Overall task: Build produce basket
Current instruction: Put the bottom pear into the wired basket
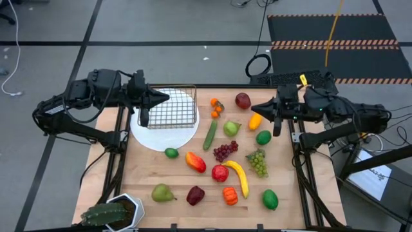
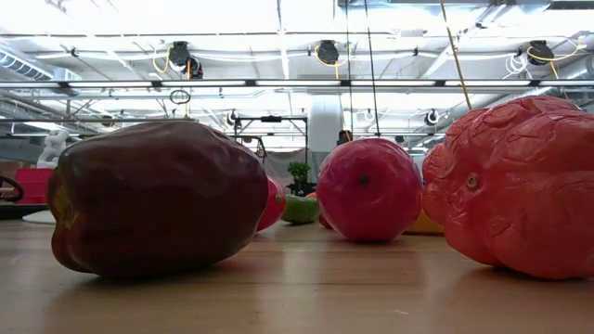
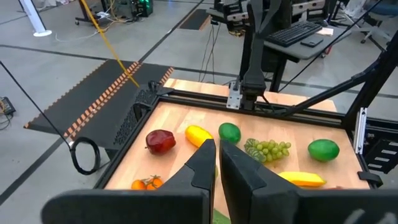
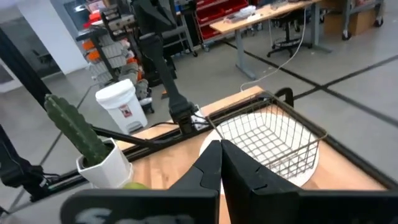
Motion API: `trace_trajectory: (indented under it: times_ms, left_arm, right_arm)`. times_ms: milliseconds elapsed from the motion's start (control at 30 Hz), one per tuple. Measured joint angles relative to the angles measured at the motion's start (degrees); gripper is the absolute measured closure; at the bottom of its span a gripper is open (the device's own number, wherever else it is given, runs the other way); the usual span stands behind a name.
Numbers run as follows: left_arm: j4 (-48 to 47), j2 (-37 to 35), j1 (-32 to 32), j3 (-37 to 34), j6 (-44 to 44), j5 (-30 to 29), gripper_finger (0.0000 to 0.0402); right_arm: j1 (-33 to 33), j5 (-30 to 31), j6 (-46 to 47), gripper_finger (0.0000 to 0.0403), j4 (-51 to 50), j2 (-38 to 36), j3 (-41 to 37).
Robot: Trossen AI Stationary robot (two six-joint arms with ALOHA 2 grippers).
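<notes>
Fingers closed in wrist views; low view only produce.

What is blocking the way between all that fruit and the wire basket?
Nothing visible. The basket sits empty and open-topped on the white plate, and bare wood lies between it and the nearest produce, the cucumber. The left gripper, shut, hovers at its edge.

The left arm reaches in from the left edge of the high view, folded at the elbow, its left gripper pointing rightward at upper centre-left with the fingers nearly together. The right arm mirrors it from the right edge; the right gripper points leftward, fingers closed.
</notes>
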Motion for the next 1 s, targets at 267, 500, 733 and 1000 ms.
trace_trajectory:
  times_ms: [267, 500, 733, 1000]
  left_arm:
    - [-1.53, 0.00, -0.02, -0.02, -3.70, 0.96, 0.0376]
    - [-1.82, 0.23, -2.66, -0.02, -12.94, 1.19, 0.0376]
    - [-3.00, 2.92, -12.35, -0.02, -21.87, -3.57, 0.0376]
    - [-5.92, 10.90, -23.64, -0.02, -29.47, -5.79, 0.0376]
  right_arm:
    - [0.02, -3.05, 4.06, 0.0403, -0.09, 1.22, -0.04]
    - [-0.46, -3.08, 2.49, 0.0403, -0.11, 0.24, -0.04]
    - [-0.43, -3.98, 5.29, 0.0403, -2.57, -1.57, -0.05]
    - [-0.37, -12.56, 7.04, 0.0403, -7.29, -3.58, -0.07]
